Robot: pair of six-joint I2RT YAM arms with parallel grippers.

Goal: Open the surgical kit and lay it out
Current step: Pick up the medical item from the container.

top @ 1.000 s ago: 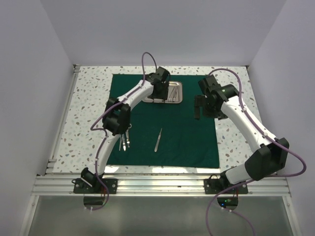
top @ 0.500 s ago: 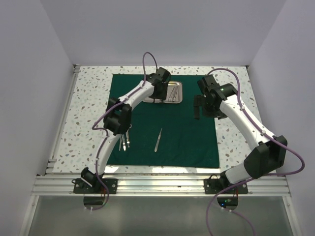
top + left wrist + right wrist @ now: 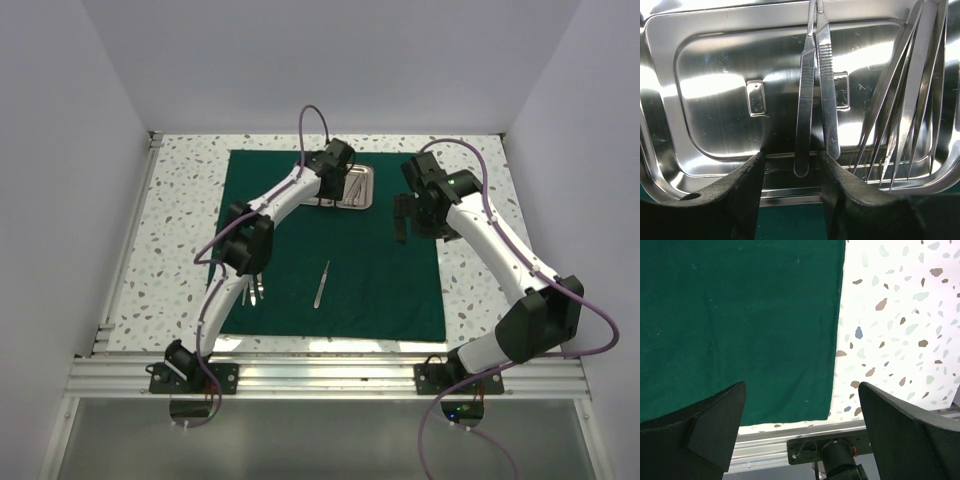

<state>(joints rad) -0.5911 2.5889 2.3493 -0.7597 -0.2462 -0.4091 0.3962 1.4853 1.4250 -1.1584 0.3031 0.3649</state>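
Item 1 — ridged scalpel handle in the steel tray [image 3: 715,90] on the far part of the green cloth [image 3: 370,280]: long axis running straight away through the half-open left gripper [image 3: 791,165], poised directly over it — right gripper [image 3: 801,390] wide, empty, well apart.

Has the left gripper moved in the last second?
Yes. The left gripper has shifted right along the green cloth's far edge, further over the steel tray.

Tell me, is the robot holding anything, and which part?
Nothing is held yet. The left fingers straddle the near end of a scalpel handle in the steel tray, not pinching. The right fingers are empty.
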